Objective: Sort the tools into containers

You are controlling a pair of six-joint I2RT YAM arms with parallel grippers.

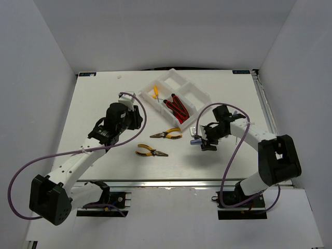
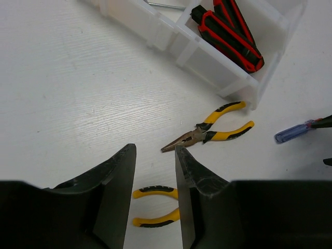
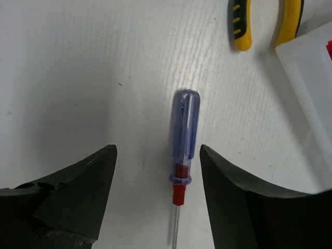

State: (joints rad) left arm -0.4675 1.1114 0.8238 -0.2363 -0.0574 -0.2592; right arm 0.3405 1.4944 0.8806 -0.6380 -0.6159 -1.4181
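Note:
The white divided tray (image 1: 199,94) stands at the back centre. One compartment holds two red-and-black utility knives (image 1: 176,108), another a tiny yellow-handled tool (image 1: 155,92). Two yellow-handled pliers (image 1: 167,134) (image 1: 150,152) lie on the table in front of the tray. A blue-and-red screwdriver (image 1: 196,140) lies right of them. My right gripper (image 3: 158,148) is open, its fingers either side of the screwdriver (image 3: 185,129) without touching it. My left gripper (image 2: 154,150) is open and empty above the table, near the pliers (image 2: 212,129) (image 2: 155,193).
The tray's near corner (image 3: 311,78) is close to the right gripper, and pliers handles (image 3: 241,26) lie just beyond the screwdriver. White walls enclose the table on three sides. Purple cables loop off both arms.

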